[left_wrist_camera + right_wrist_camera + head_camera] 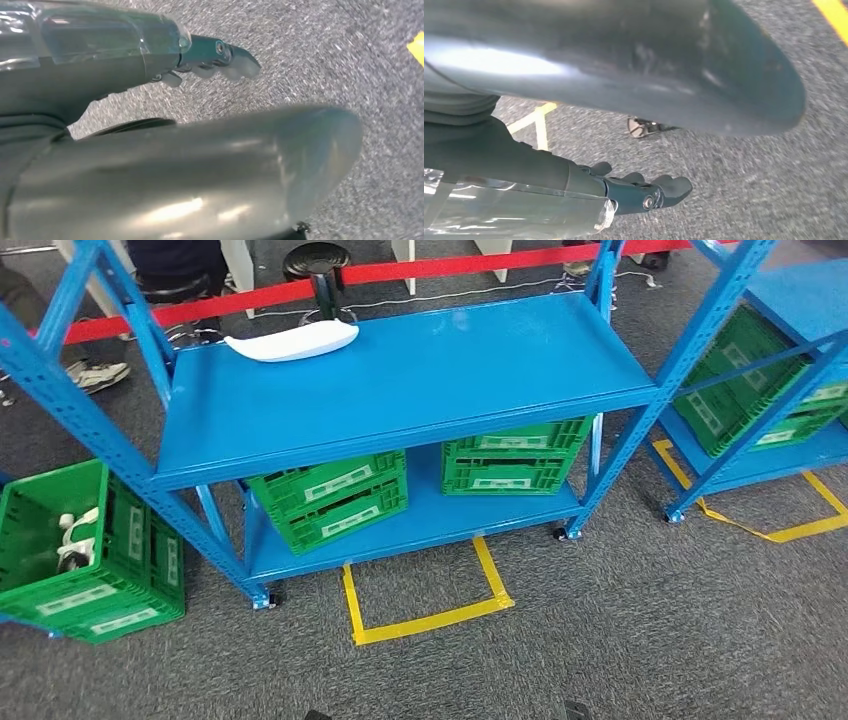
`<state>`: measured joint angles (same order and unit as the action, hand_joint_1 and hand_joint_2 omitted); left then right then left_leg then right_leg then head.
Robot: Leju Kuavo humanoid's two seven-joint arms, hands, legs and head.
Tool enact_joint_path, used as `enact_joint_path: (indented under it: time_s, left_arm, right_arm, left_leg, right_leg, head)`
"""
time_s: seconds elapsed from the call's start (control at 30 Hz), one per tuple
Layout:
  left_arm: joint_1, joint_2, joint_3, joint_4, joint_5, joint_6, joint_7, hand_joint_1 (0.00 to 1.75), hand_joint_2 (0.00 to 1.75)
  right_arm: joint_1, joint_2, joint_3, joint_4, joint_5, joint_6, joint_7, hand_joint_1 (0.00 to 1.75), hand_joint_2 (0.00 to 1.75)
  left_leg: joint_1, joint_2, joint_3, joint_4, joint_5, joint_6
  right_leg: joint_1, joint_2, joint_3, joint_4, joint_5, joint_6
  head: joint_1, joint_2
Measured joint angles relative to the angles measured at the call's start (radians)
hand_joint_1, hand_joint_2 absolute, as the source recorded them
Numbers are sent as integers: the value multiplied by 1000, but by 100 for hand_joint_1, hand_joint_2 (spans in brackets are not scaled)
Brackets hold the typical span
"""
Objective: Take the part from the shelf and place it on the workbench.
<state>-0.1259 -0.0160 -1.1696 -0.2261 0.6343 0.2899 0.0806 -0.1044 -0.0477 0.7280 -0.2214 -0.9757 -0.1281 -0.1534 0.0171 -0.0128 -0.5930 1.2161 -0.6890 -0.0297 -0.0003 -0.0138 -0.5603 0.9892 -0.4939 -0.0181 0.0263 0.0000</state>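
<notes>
Left wrist view: the left hand [210,62] hangs over grey carpet, fingers extended and apart, holding nothing. The right hand [644,192] likewise hangs released and empty. The white part [292,341] lies on the top level of the blue shelf [420,390], near its far left corner. Judged step: approach, before any reach. The next move calls for raising an arm to the part. The workbench cannot be identified.

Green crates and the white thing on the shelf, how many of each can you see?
Green crates: at least 8, namely two by the left rack, four on the low shelf, and at least two stacked on the right rack
White part: 1
Total: at least 9
</notes>
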Motion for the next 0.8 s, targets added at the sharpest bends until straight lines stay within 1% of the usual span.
enact_joint_path:
  time_s: [0.03,0.07,0.1,0.13,0.17,0.2,0.23,0.27,0.3,0.33,0.37,0.4,0.43,0.47,0.5,0.53,0.57,0.6,0.63,0.7,0.8]
  left_arm:
    - [2,1,0,0,0,0,0,0,0]
    - [3,1,0,0,0,0,0,0,0]
    - [3,2,0,0,0,0,0,0,0]
    - [3,2,0,0,0,0,0,0,0]
    - [3,2,0,0,0,0,0,0,0]
    - [3,3,0,0,0,0,0,0,0]
    - [3,4,0,0,0,0,0,0,0]
    - [3,4,0,0,0,0,0,0,0]
    - [4,5,0,0,0,0,0,0,0]
    - [4,6,0,1,0,0,0,0,0]
    - [4,6,0,1,0,0,0,0,0]
    - [4,6,0,0,0,0,0,0,0]
    - [3,5,0,0,0,0,0,0,0]
    - [3,4,0,0,0,0,0,0,0]
    - [3,3,0,0,0,-1,0,0,0]
    - [2,1,0,0,0,-1,0,0,0]
    - [1,1,0,0,0,-1,0,0,0]
    - [-1,0,0,0,0,-1,0,0,0]
    - [-2,0,0,0,-2,-2,2,0,0]
    - [-2,-2,0,0,-11,-2,7,0,0]
    - [-3,-8,-1,0,-34,5,20,0,0]
  right_arm:
    - [-1,0,0,0,0,0,0,0,0]
    - [0,0,0,0,0,0,0,0,0]
    - [1,0,0,0,0,0,0,0,0]
    - [2,0,1,0,0,0,1,0,0]
    - [3,0,1,0,0,0,1,0,0]
    - [2,0,1,0,0,0,1,0,0]
    - [0,0,1,0,0,0,1,0,0]
    - [0,0,1,0,0,0,1,0,0]
    - [-1,0,2,0,0,0,1,0,0]
    - [-1,0,3,0,0,0,1,0,0]
    - [0,1,3,0,0,0,1,0,0]
    - [1,2,4,0,1,0,0,0,0]
    - [0,2,5,0,1,0,0,0,0]
    - [-1,2,5,0,1,0,-2,0,0]
    - [-1,1,6,0,1,0,-4,0,0]
    - [0,0,8,0,1,1,-6,0,0]
    - [2,0,9,0,1,2,-7,0,0]
    - [5,-1,11,0,1,3,-8,0,0]
    - [7,-1,12,0,-1,4,-9,0,0]
    - [8,-2,13,0,-11,9,-9,0,0]
    - [8,-6,14,0,-29,22,-7,0,0]
  left_leg:
    - [0,2,-33,52,-11,0]
    - [0,5,-53,72,-1,0]
    - [0,6,-55,52,30,1]
    - [1,-1,-39,-1,76,3]
    - [3,-28,-15,-65,119,6]
    - [6,-61,6,-122,149,9]
    - [7,-87,22,-160,163,12]
    - [7,-104,29,-177,162,16]
    - [5,-98,32,-184,159,19]
    - [3,-84,35,-188,157,23]
    - [4,-70,40,-193,157,27]
    - [4,-58,45,-198,155,28]
    - [4,-47,50,-203,153,28]
    - [1,-36,54,-204,149,27]
    - [-3,-28,56,-204,145,26]
    - [-7,-19,59,-203,143,29]
    - [-9,-14,60,-203,142,31]
    - [-11,-11,61,-202,141,33]
    - [-12,-10,62,-202,141,34]
    - [-13,-11,63,-202,140,36]
    - [-15,-15,64,-201,140,37]
  right_leg:
    - [1,15,1,0,-1,-2]
    - [2,31,4,1,-3,-2]
    - [2,47,8,1,-5,-1]
    - [2,63,13,2,-8,1]
    - [0,77,16,3,-12,5]
    - [-1,90,17,7,-16,10]
    - [-4,103,14,10,-18,16]
    - [-7,116,10,12,-19,23]
    - [-10,128,6,13,-18,30]
    - [-14,141,4,11,-16,37]
    - [-14,140,4,11,-18,42]
    - [-13,127,7,14,-13,43]
    - [-10,113,11,15,-12,38]
    - [-7,95,16,13,-13,27]
    - [-7,86,21,9,-10,20]
    - [-8,86,23,4,-15,16]
    - [-9,85,24,0,-15,17]
    - [-10,85,24,-1,-14,22]
    - [-11,84,25,-2,-14,22]
    - [-11,84,25,-3,-14,23]
    - [-13,81,25,-4,-15,32]
  head:
    - [-5,0]
    - [-8,0]
    - [-10,0]
    - [-13,0]
    - [-16,0]
    - [-19,0]
    - [-23,0]
    - [-26,0]
    - [-27,0]
    - [-29,0]
    - [-29,0]
    - [-25,0]
    - [-18,0]
    - [-12,0]
    - [-6,0]
    - [-6,0]
    - [-6,0]
    - [-6,0]
    - [-6,0]
    - [-4,0]
    - [-4,0]
